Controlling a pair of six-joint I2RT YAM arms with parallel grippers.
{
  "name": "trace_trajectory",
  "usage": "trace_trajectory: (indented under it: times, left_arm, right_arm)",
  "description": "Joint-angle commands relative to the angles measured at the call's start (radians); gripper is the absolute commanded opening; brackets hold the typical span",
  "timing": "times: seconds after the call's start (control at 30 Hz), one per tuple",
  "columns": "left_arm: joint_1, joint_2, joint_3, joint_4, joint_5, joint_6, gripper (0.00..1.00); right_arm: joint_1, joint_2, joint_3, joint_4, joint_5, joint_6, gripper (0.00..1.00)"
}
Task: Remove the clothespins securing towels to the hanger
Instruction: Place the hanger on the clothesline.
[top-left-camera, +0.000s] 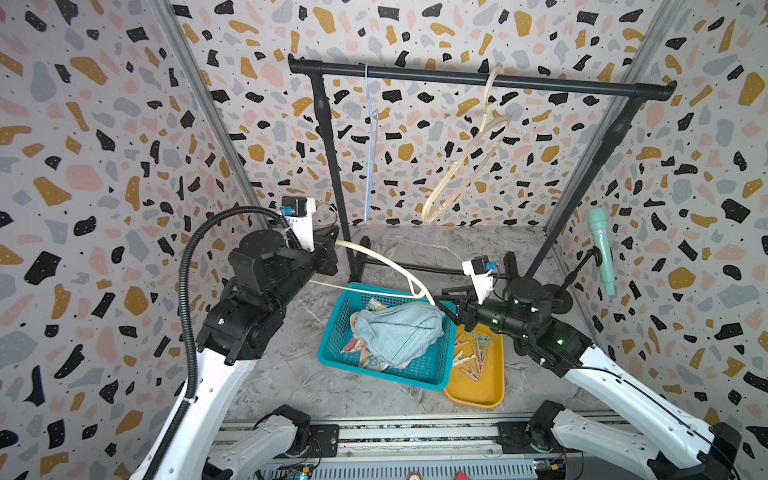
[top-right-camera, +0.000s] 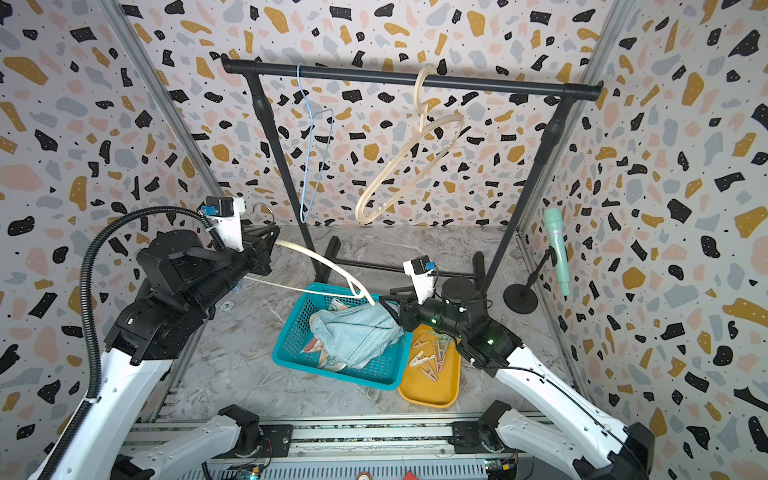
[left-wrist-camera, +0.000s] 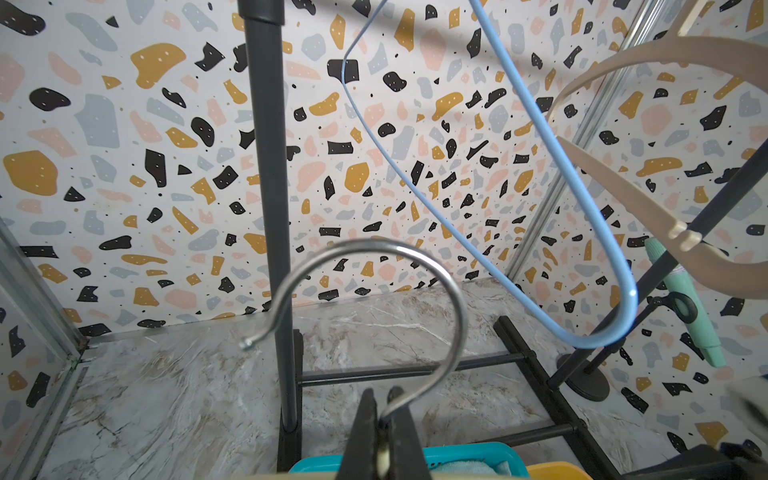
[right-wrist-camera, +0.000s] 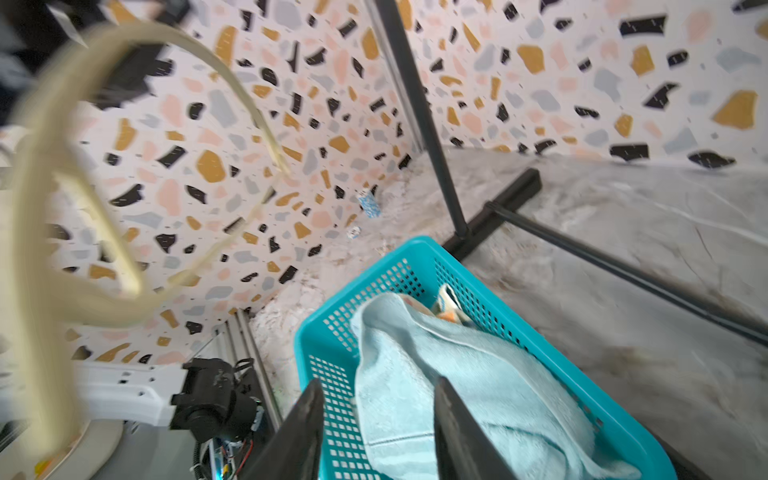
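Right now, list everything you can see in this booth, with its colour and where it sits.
garment rack: one, black, back of the table
wire hanger: one, blue, on the rack's rail
plastic hanger: one, cream, on the same rail
held hanger: one, cream with metal hook, bare, reaching over the basket
basket: one, teal, table centre
terry towel: one, light blue, topmost in the basket
patterned cloth: edges only, orange and cream, under the towel
tray: one, yellow, beside the basket
clothespins: several, pastel, in the tray
microphone: one, mint, on a black stand
left claw: shut below the held hanger's hook
right claw: open, empty, over the basket
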Motion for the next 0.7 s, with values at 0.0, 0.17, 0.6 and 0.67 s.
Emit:
trace_trajectory:
  times: [0.0,0.17,0.6,0.67]
  left_arm:
    - [0.002,-0.004,0.026,0.011,0.036,0.017,0.00]
    - [0.002,-0.001,0.024,-0.003,0.044,0.018,0.00]
    - [0.002,0.026,0.038,-0.002,0.072,0.002,0.00]
    - [0.002,0.024,0.036,-0.002,0.074,0.002,0.00]
  right_arm:
    - [0.002,-0.055,0.067,-0.029,-0.113,-0.054,0.46]
    - [0.005,-0.085,0.113,-0.006,-0.238,-0.066,0.51]
    - [0.212,0.078,0.296,-0.115,-0.174,-0.246,0.57]
    - [0.213,0.093,0.304,-0.117,-0.136,-0.259,0.57]
